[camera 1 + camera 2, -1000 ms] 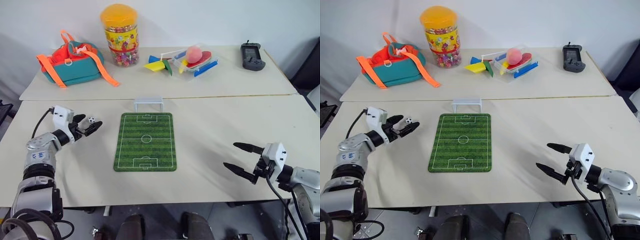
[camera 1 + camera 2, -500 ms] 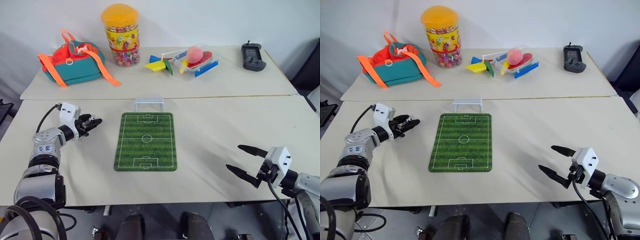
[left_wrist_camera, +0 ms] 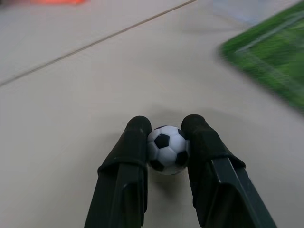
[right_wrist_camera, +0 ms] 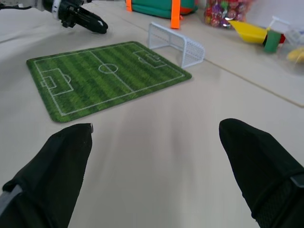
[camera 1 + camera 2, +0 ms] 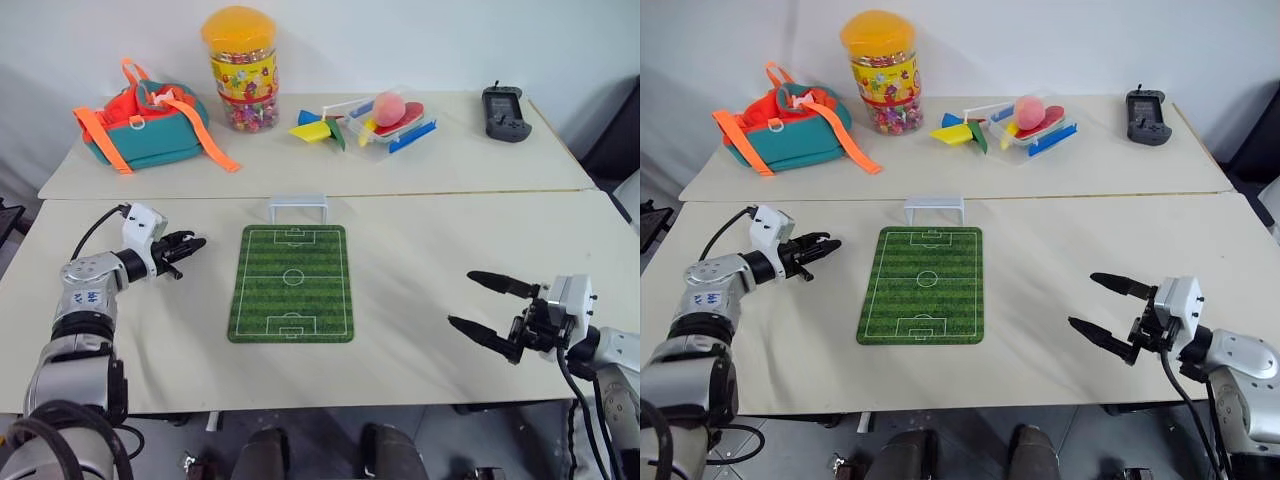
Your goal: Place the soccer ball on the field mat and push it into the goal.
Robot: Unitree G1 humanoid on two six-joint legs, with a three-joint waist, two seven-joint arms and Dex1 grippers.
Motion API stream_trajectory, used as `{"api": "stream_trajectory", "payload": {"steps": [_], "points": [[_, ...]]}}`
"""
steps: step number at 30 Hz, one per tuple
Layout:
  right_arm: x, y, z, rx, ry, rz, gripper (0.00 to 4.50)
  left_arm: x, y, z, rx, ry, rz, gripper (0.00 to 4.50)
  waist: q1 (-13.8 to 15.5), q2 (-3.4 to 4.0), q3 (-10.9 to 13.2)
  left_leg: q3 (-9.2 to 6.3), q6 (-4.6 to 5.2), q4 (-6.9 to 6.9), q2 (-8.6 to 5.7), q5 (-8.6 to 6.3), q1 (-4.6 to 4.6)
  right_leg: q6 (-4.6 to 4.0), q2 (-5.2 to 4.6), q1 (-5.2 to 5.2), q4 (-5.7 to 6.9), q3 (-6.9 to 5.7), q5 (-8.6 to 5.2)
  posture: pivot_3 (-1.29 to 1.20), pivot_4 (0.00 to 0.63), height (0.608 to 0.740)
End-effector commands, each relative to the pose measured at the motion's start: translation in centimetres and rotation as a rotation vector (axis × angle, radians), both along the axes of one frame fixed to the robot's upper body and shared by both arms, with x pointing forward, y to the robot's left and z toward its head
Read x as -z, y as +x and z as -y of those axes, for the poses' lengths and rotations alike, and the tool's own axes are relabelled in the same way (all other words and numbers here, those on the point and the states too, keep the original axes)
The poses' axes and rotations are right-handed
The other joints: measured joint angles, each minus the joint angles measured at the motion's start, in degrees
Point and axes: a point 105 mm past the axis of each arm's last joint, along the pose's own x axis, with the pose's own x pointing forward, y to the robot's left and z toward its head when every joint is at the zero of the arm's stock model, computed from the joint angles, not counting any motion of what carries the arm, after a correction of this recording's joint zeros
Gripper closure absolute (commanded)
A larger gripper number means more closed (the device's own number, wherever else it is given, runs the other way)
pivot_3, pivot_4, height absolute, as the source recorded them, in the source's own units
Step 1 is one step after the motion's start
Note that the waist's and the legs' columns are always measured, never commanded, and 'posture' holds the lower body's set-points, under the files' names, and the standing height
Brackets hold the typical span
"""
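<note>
Glossy, hard-looking soccer ball, white with black patches, pinched between the matt black rubbery fingers of the left gripper. Under it the table is a smooth, pale, matt surface with a thin seam. Just ahead of that gripper lies the field mat, flat with a fine, dull printed grass texture. Beyond it the goal looks like pale plastic with fine mesh netting. The right gripper shows the same matt black fingers, spread wide.
</note>
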Motion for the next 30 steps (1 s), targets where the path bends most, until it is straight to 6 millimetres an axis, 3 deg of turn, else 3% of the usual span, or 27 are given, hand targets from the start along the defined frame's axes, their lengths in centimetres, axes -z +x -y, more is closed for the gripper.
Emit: {"api": "stream_trajectory", "payload": {"steps": [1, 4, 8, 12, 15, 22, 30], "points": [[-0.3, -0.1, 0.2, -0.019, -0.006, 0.0, 0.0, -2.7, -3.4, 1.8, 0.148, -0.059, 0.072, 3.64, -0.18, 0.01, 0.0, 0.05, -0.01, -0.03, 0.0, -0.02, 0.0, 0.0, 0.0, -0.03, -0.01, 0.07, 0.0, 0.0, 0.15, 0.74], [-0.2, 0.0, 0.0, -0.052, -0.003, -0.011, 0.0, -2.1, -6.5, 4.3, 0.262, -0.054, 0.017, 3.64, -0.02, -0.01, 0.03, 0.1, 0.0, 0.01, 0.03, -0.05, 0.03, 0.0, 0.01, -0.04, 0.0, 0.17, 0.0, 0.0, 0.15, 0.74], [-0.2, -0.3, -0.6, -0.112, 0.009, -0.028, 0.0, -1.7, -8.8, 7.7, 0.362, -0.059, -0.013, 3.64, 0.77, -0.01, 0.08, 0.05, 0.02, 0.23, 0.11, -0.05, 0.0, -0.01, 0.13, 0.0, -0.01, 0.28, 0.0, 0.0, 0.15, 0.74], [-0.3, -0.8, -1.1, -0.166, 0.016, -0.041, 0.0, -1.0, -10.4, 10.8, 0.465, -0.027, -0.008, 3.64, 1.21, 0.01, 0.08, 0.12, 0.05, 0.31, 0.11, -0.06, 0.0, -0.08, 0.17, 0.0, -0.23, 0.48, 0.04, 0.0, 0.15, 0.74], [-0.2, -0.8, -1.3, -0.167, 0.016, -0.045, 0.0, 0.0, -10.4, 13.3, 0.524, 0.015, 0.029, 3.64, 1.55, 0.01, 0.08, 0.14, 0.04, 0.31, 0.14, -0.06, 0.01, -0.09, 0.21, -0.01, -0.23, 0.5, 0.05, 0.0, 0.15, 0.74], [0.2, -1.3, -1.1, -0.137, 0.02, -0.052, 0.0, 3.3, -9.6, 15.5, 0.597, 0.084, 0.037, 3.64, 1.65, 0.02, 0.07, 0.19, 0.0, 0.37, 0.29, -0.08, -0.03, -0.12, 0.38, -0.04, -0.28, 0.5, 0.07, 0.0, 0.15, 0.74], [0.6, -1.8, -0.7, -0.086, 0.015, -0.056, 0.0, 4.0, -9.7, 15.2, 0.657, 0.127, 0.035, 3.64, 1.6, 0.02, 0.08, 0.25, -0.11, 0.81, 0.63, -0.35, -0.21, -0.16, 0.71, -0.17, -0.11, 0.6, 0.09, 0.0, 0.15, 0.74]]}}
